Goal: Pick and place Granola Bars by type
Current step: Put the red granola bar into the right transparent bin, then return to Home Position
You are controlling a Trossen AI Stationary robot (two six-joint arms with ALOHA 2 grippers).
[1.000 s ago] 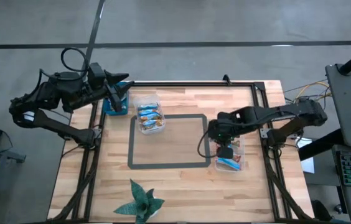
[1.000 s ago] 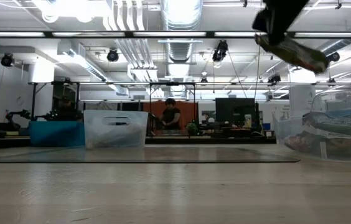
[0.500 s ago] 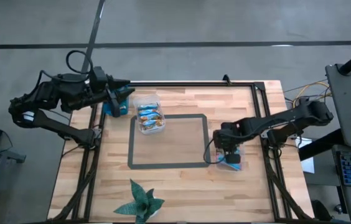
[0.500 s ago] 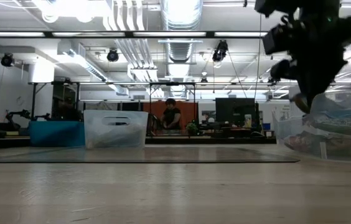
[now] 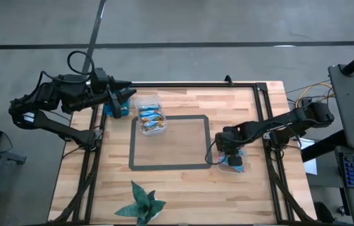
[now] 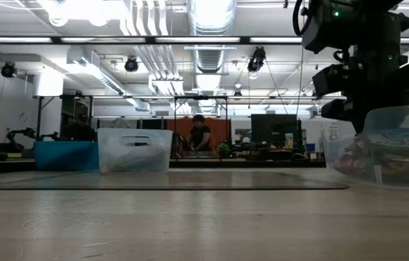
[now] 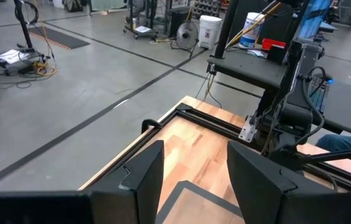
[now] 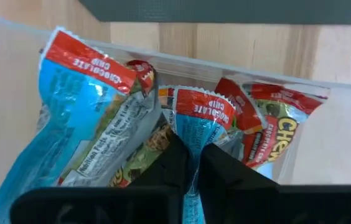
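My right gripper (image 5: 228, 154) reaches down into a clear tub (image 5: 235, 164) at the table's right side and is just starting to open around a blue granola bar with a red end (image 8: 195, 118). Several more bars in blue, red and green wrappers (image 8: 82, 118) lie in that tub. In the low view the tub wall (image 6: 389, 152) hides the fingertips. A second clear tub (image 5: 150, 119) with blue bars stands at the far left of the tape rectangle. My left gripper (image 7: 194, 180) hangs open and holds nothing, raised over the table's far left corner. My right gripper pinches the blue bar between its two fingers (image 8: 169, 163), on the wrapper just behind the red crimped end (image 8: 194, 142). The fingers come from above, pointing down into the tub. The bar's red end sits among the other bars in the tub.
A blue bin (image 5: 115, 105) sits under the left arm at the far left corner. A green paper plant figure (image 5: 140, 204) stands near the front edge. A dark tape rectangle (image 5: 169, 167) marks the bare middle of the wooden table.
My right gripper has come straight down with the bar, from well above the table into the right-hand tub, and is just starting to open. The tub has kept its place.
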